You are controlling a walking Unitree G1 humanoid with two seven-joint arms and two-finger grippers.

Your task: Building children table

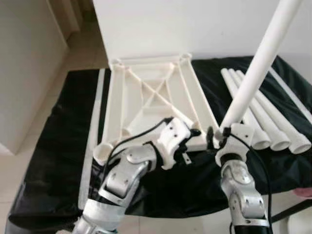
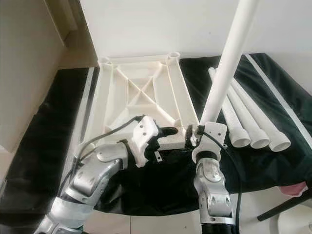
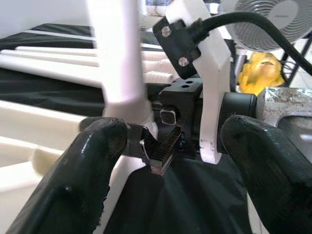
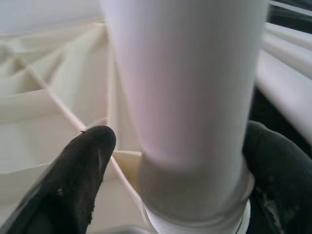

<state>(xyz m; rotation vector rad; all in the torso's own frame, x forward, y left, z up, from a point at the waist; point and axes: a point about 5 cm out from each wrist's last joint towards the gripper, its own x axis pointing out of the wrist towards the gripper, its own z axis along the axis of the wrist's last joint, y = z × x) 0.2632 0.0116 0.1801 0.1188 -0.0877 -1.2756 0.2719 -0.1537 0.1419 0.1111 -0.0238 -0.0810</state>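
So the white table leg is standing nearly upright at the near right corner of the flipped tabletop, long axis running up and leaning a bit to the right and away from the robot, with its bottom end sitting at the corner socket. The right gripper is open around that bottom end, one black finger on each side of the tube in the right wrist view. The tabletop lies underside up on a black sheet, ribs and an X brace showing, long axis pointing away from the robot, with round sockets at the corners. Three more legs lie side by side on the sheet just right of it, pointing roughly the same way, open ends toward the robot. The left gripper hovers at the tabletop's near edge, fingers spread apart with nothing in them, aimed at the right gripper.
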